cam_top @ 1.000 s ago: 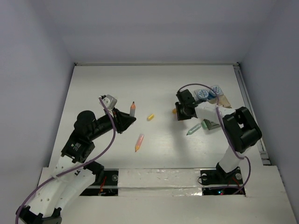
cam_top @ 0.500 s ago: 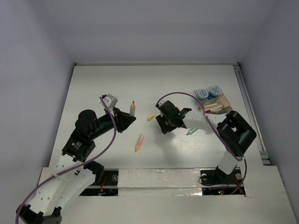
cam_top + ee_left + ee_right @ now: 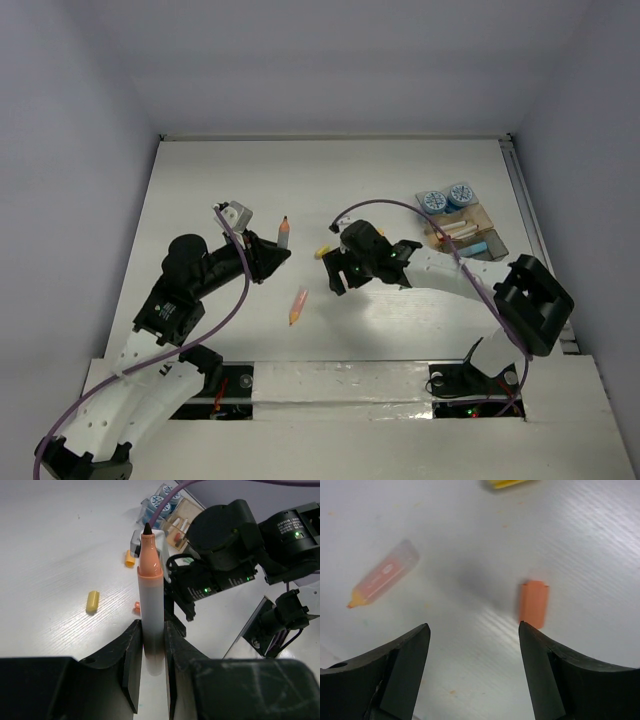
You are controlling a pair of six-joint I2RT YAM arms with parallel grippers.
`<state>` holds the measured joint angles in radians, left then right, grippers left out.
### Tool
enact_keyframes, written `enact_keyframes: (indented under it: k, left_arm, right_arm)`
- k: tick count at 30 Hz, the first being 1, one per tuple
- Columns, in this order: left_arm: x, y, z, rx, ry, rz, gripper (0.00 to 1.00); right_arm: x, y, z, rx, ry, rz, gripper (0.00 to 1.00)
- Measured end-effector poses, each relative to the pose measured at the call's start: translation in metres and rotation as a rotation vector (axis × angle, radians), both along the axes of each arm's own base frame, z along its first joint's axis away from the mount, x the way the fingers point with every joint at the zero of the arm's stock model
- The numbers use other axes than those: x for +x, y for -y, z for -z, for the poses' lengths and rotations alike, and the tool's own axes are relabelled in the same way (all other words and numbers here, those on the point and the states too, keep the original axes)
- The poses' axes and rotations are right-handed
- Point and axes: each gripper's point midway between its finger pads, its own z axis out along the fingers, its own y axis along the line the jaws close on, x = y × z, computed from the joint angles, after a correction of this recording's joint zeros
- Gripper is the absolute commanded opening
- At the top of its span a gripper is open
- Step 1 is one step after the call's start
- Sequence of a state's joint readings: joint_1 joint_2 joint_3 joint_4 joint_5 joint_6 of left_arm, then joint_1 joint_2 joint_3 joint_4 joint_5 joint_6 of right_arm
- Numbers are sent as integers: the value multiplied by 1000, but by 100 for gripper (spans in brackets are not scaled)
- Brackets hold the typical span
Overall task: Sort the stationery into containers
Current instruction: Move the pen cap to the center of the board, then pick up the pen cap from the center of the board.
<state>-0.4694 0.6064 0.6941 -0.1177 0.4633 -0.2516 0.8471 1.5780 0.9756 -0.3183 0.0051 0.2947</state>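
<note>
Right gripper [image 3: 335, 277], jaws apart and holding nothing, has travelled from the trays [image 3: 483, 214] at 3 o'clock to the centre of the table [image 3: 250, 180], over an orange cap [image 3: 533, 603]. Left gripper [image 3: 272, 253] is unchanged at 9 o'clock, clamped on the orange-tipped pen [image 3: 284, 232].

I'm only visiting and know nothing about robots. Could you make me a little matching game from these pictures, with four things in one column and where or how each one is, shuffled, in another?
Things
1. orange marker
2. yellow stub
3. blue-and-white pots
4. right claw

States
A. open and empty above the table
B. side by side at the far end of the trays
C. gripped in the left claw
D. lying loose on the table between the two claws

Pairs: 1-C, 2-D, 3-B, 4-A
</note>
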Motion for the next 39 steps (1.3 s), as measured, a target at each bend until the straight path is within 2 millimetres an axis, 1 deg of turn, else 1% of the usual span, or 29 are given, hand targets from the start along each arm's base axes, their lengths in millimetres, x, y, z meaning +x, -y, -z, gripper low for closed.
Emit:
enact_keyframes:
  k: [2, 5, 9, 15, 16, 21, 25, 32, 39]
  left_arm:
    - [0, 0, 0, 0, 0, -1, 0]
    - [0, 0, 0, 0, 0, -1, 0]
    - [0, 0, 0, 0, 0, -2, 0]
    - [0, 0, 0, 1, 0, -1, 0]
    - [0, 0, 0, 0, 0, -2, 0]
    - [0, 0, 0, 0, 0, -2, 0]
    - [0, 0, 0, 1, 0, -1, 0]
    - [0, 0, 0, 1, -1, -1, 0]
    - [2, 1, 3, 6, -10, -1, 0]
  right_arm:
    - [-11, -13, -4, 48, -8, -23, 77]
    - [-26, -25, 1, 96, -52, -52, 77]
    - [-33, -28, 14, 105, -101, -42, 78]
    - [-33, -25, 30, 70, -130, -1, 78]
    - [-32, -23, 32, 61, -129, 7, 80]
    - [-20, -18, 34, 33, -86, 63, 82]
    - [-10, -10, 35, 7, -56, 111, 85]
    - [7, 3, 36, -10, -31, 184, 86]
    - [29, 3, 36, -27, 3, 230, 86]
